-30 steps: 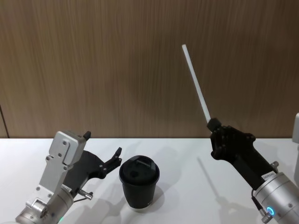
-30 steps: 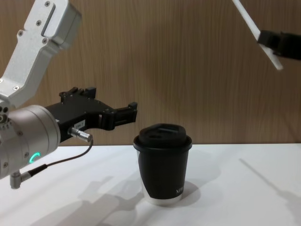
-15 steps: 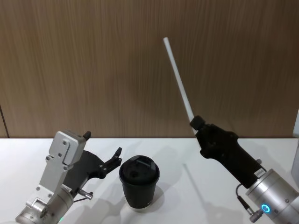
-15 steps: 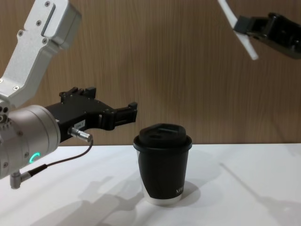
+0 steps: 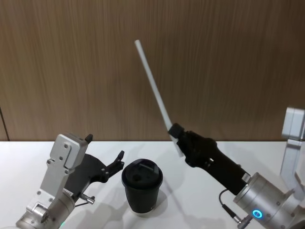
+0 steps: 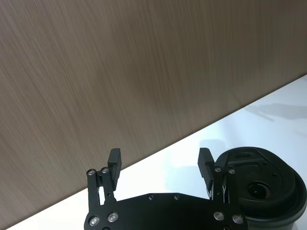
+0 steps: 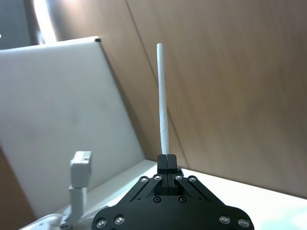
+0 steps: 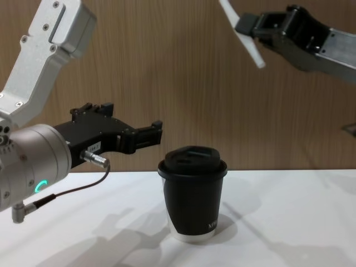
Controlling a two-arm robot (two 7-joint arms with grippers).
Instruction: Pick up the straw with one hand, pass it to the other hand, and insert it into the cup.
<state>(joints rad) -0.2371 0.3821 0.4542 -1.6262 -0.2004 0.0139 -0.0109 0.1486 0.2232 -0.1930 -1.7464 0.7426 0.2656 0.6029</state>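
We are clamping the tilted straw [image 5: 152, 86] in our right gripper [image 5: 175, 130], high right of the cup [image 5: 141, 188]; our left gripper [image 5: 105, 146] is hovering, jaws apart, beside it.

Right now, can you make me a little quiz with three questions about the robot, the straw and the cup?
1. Which gripper holds the straw up in the air?
A. the left gripper
B. the right gripper
2. True or false: the straw is already in the cup.
3. Fill in the gap: the left gripper, waiting beside the cup, is ___ and has nothing in it.

Key: 1 B. 2 False. 3 open.
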